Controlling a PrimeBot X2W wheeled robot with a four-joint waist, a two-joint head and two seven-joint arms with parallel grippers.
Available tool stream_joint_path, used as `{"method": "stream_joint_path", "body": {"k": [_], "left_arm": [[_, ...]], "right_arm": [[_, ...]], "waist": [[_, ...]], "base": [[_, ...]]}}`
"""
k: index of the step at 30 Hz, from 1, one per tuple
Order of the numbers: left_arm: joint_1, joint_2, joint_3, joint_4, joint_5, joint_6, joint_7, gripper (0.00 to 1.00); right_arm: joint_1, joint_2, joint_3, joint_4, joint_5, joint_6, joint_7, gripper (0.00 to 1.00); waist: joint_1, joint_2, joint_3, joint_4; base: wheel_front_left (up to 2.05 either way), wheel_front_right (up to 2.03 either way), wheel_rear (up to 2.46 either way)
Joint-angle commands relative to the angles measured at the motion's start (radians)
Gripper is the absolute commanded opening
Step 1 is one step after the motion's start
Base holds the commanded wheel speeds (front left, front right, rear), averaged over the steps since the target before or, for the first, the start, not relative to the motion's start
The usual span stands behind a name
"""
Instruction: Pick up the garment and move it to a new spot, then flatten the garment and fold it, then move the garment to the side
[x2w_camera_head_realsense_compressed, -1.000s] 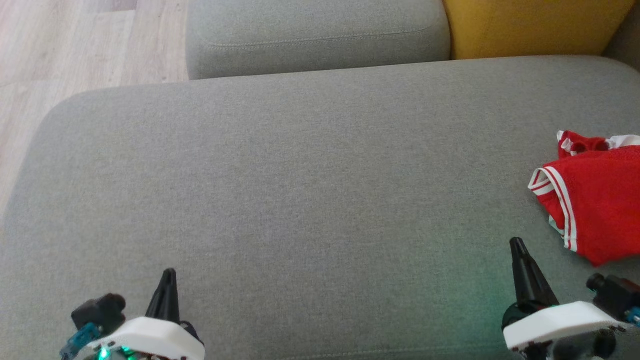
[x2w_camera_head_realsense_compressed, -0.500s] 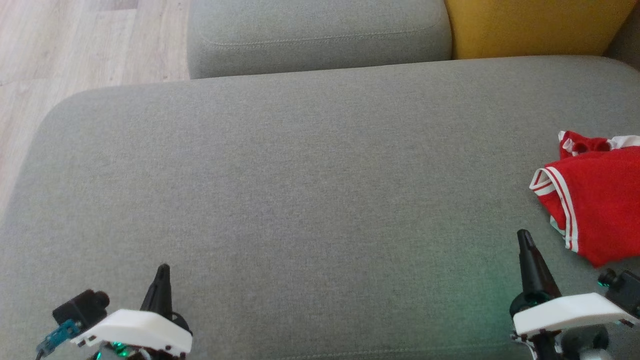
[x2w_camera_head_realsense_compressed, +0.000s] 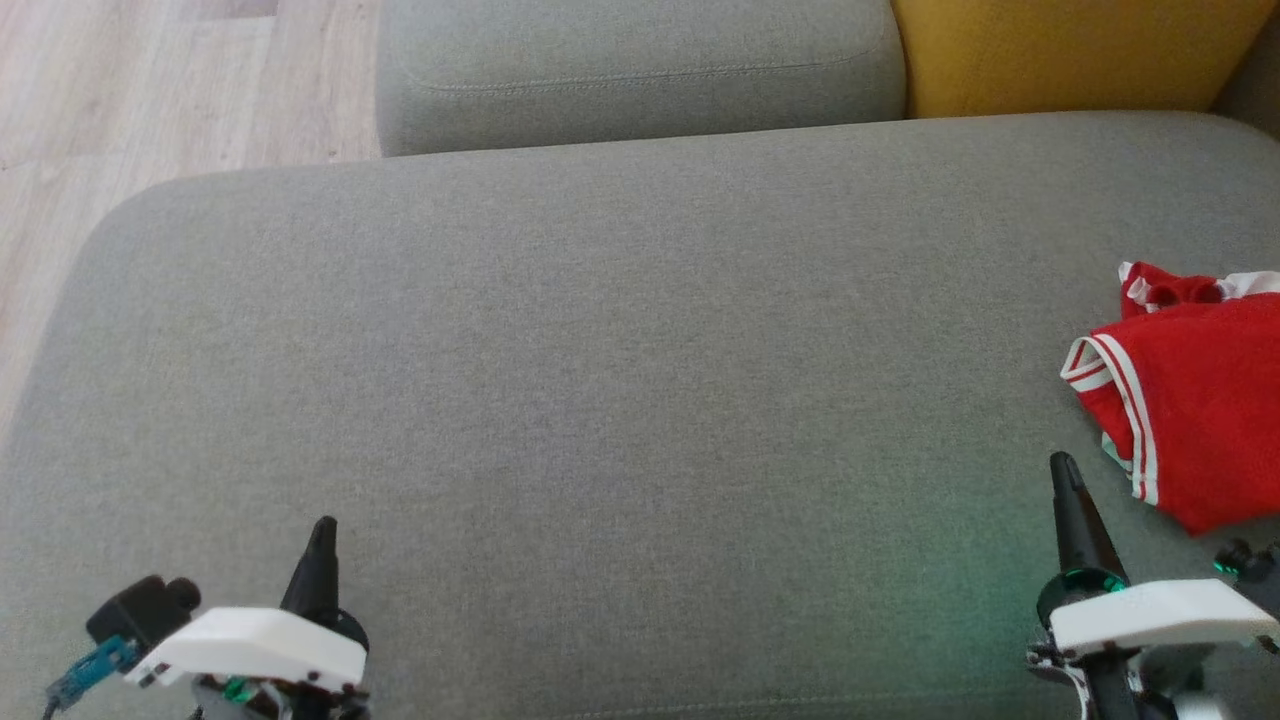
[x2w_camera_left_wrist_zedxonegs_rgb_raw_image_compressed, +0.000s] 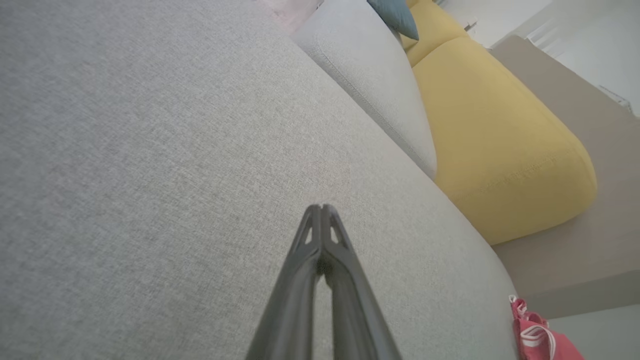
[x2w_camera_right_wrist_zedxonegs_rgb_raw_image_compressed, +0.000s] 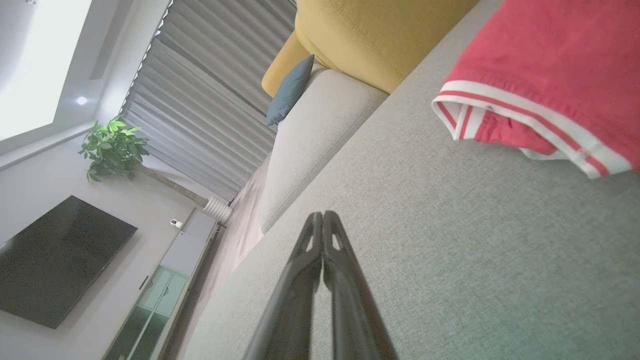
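A red garment (x2w_camera_head_realsense_compressed: 1195, 410) with white striped trim lies crumpled at the right edge of the grey sofa seat (x2w_camera_head_realsense_compressed: 620, 400), cut off by the head view's edge. It also shows in the right wrist view as the garment (x2w_camera_right_wrist_zedxonegs_rgb_raw_image_compressed: 550, 75) and small in the left wrist view as the garment (x2w_camera_left_wrist_zedxonegs_rgb_raw_image_compressed: 542, 337). My right gripper (x2w_camera_head_realsense_compressed: 1062, 465) is shut with nothing in it, just left of and below the garment's striped hem. My left gripper (x2w_camera_head_realsense_compressed: 322, 527) is shut and empty at the lower left, far from the cloth. Both pairs of fingers are pressed together in the wrist views (x2w_camera_left_wrist_zedxonegs_rgb_raw_image_compressed: 321, 207) (x2w_camera_right_wrist_zedxonegs_rgb_raw_image_compressed: 322, 215).
A grey back cushion (x2w_camera_head_realsense_compressed: 640, 70) and a yellow cushion (x2w_camera_head_realsense_compressed: 1070, 50) stand behind the seat. Wooden floor (x2w_camera_head_realsense_compressed: 130, 110) lies past the seat's left edge. A blue pillow (x2w_camera_right_wrist_zedxonegs_rgb_raw_image_compressed: 290, 90), a television (x2w_camera_right_wrist_zedxonegs_rgb_raw_image_compressed: 55, 260) and a plant (x2w_camera_right_wrist_zedxonegs_rgb_raw_image_compressed: 112, 147) are far off.
My right gripper has moved a little forward and right, closer to the garment's hem. My left gripper has drifted slightly left. The garment lies as before.
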Motion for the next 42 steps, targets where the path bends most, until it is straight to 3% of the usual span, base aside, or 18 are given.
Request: {"method": "stream_joint_path", "body": {"k": [1, 42], "left_arm": [[-0.063, 0.002, 0.044, -0.024, -0.030, -0.015, 0.005, 0.00], [-0.137, -0.071, 0.207, 0.033, -0.452, -0.167, 0.120, 0.00]], "right_arm": [[-0.054, -0.022, 0.004, -0.023, 0.036, 0.002, 0.002, 0.00], [-0.142, -0.025, -0.041, 0.071, 0.501, 0.003, 0.031, 0.00]], "waist": [[0.0000, -0.0001, 0.000, 0.000], [0.0000, -0.0001, 0.002, 0.011]], "base": [[0.00, 0.00, 0.00], [0.00, 0.00, 0.00]]}}
